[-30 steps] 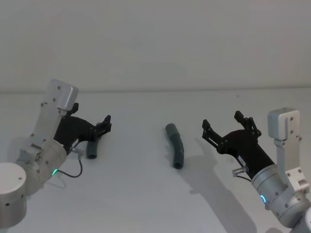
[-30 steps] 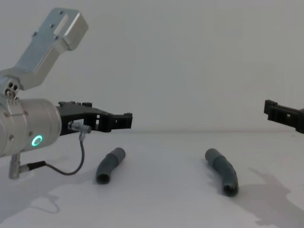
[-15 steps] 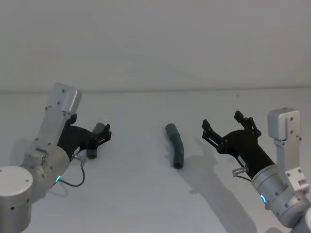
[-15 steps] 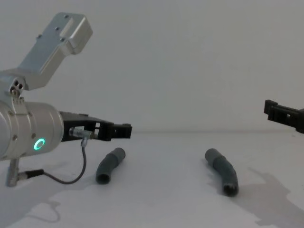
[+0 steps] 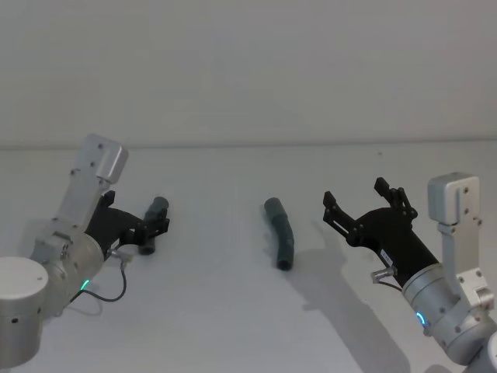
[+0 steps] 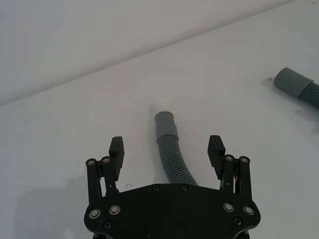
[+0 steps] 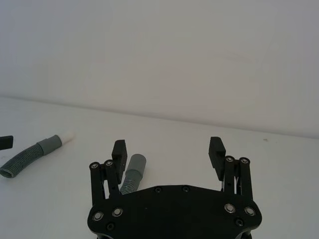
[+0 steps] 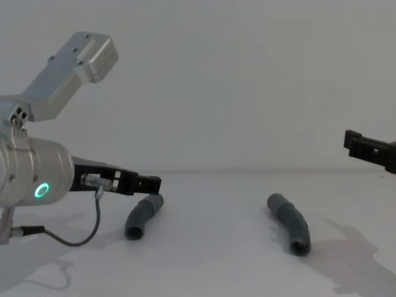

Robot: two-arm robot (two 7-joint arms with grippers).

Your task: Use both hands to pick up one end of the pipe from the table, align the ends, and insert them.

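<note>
Dial set on the head view, centre at the middle of the table (image 5: pixel 233 326), 12 o'clock toward the wall.

Pipe, 2 separate pieces, both lying flat on the table, well apart, ends not joined.
- Piece 1 (image 5: pixel 156 208): at 9 o'clock. Slightly bent, with its long axis running roughly 12 to 6. The right wrist view shows a pale patch of light on the table past 1 end of it.
- Piece 2 (image 5: pixel 281 237): near dial centre, a little toward 1 o'clock. Also bent. Its dark open mouth (image 8: pixel 299 247) faces 6 o'clock, toward the robot.

Left gripper (image 5: pixel 154 228): at 9 o'clock, low over piece 1. Fingers (image 6: pixel 116 147) spread wide and holding nothing. In the left wrist view the ribbed body of piece 1 runs through the gap between the 2 fingers with clear space on both sides. From the chest, the fingertip sits just above the far end of the piece; I cannot tell whether it touches. A green ring light (image 8: pixel 41 190) glows on this arm.

Right gripper (image 5: pixel 354 193): at 3 o'clock, off the table surface and apart from piece 2. Fingers (image 7: pixel 217 146) spread wide, empty. In the right wrist view, the collar end of piece 2 shows just beside 1 finger, below it on the table.
</note>
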